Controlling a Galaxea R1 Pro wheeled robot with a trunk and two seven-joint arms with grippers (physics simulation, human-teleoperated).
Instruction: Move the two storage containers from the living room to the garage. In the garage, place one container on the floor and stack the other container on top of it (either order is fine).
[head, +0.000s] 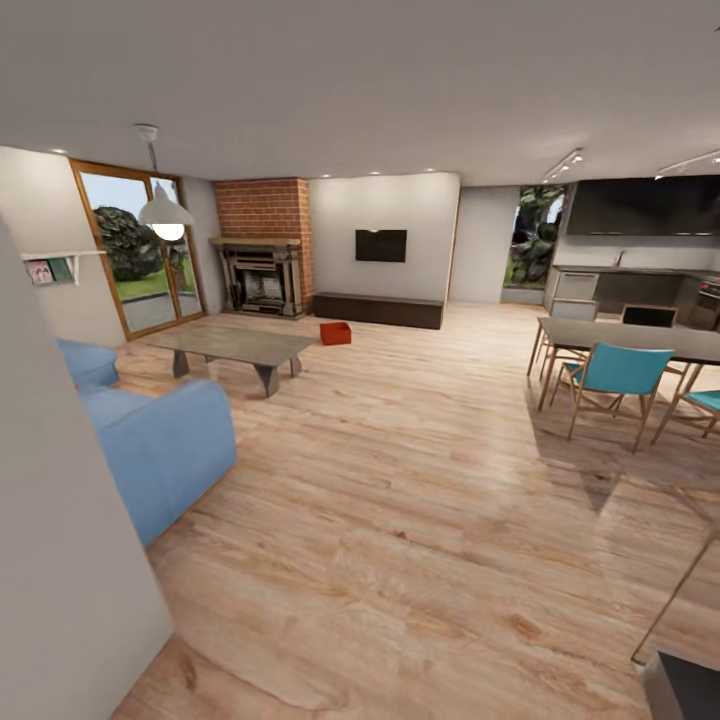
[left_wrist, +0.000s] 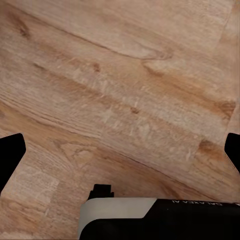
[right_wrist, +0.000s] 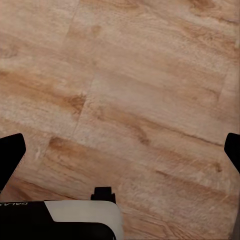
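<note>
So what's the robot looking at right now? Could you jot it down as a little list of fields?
room: living room with light wood plank floor
storage container: one orange-red box on the floor, far across the room, in front of the long dark cabinet
second container: cannot tell where
nearby furniture: grey coffee table, blue sofa, dining table with teal chairs
back wall: brick fireplace, black TV
left end effector: open, empty, over bare planks
right end effector: open, empty, over bare planks
</note>
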